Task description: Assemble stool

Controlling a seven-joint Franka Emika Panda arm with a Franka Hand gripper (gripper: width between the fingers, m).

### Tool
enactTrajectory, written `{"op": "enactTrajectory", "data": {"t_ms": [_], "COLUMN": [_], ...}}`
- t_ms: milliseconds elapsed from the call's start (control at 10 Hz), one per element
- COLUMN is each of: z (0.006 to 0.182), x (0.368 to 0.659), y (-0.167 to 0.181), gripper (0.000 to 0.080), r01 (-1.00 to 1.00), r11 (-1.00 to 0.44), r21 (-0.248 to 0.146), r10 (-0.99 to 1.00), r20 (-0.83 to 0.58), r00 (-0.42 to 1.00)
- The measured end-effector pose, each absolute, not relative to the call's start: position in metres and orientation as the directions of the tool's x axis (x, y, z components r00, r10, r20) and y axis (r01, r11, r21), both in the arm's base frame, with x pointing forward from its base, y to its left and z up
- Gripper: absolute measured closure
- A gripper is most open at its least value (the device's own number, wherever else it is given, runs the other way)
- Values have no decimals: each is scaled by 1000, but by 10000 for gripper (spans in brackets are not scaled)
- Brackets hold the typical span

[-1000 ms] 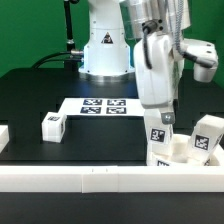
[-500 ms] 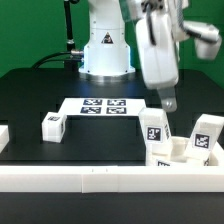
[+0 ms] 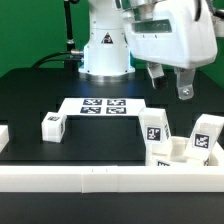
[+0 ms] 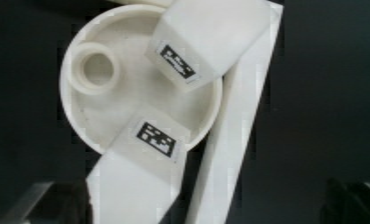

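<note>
While my gripper (image 3: 169, 84) hangs released, fingers spread with nothing between them, the round seat disc (image 4: 120, 100) lies directly below it, with a first leg (image 4: 217, 45) and a second leg (image 4: 143, 165) standing upright on the disc, and a loose leg (image 3: 52, 124) rests well away off to its side.
</note>
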State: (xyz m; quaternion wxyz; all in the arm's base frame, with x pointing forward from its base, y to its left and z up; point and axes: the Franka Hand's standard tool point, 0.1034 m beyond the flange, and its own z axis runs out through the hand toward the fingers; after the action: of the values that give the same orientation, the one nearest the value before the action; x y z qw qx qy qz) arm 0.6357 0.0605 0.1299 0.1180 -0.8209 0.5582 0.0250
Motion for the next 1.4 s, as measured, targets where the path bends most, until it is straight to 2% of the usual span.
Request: {"op": "enactTrajectory", "data": {"t_ms": [100,200,400,600,1100,1300,1400], "z": [129,126,122,122,120,112,110], "x": [636,635,633,633,633,631,631], "y": [60,60,64,67,58,48,47], "gripper": [150,150,150,150,150,150,150], "r01": [-845,-749,-568,-376,106,423,515], "r11": [-500,-633,-804,-913,-987,-904,-856], "r21": [-190,-197,-174,-158,-119,-67,-49], "r10": [-839,-748,-572,-382,98,417,510], "r20": [-135,-94,-35,7,76,87,86], "r00": [527,657,820,924,992,905,856]}}
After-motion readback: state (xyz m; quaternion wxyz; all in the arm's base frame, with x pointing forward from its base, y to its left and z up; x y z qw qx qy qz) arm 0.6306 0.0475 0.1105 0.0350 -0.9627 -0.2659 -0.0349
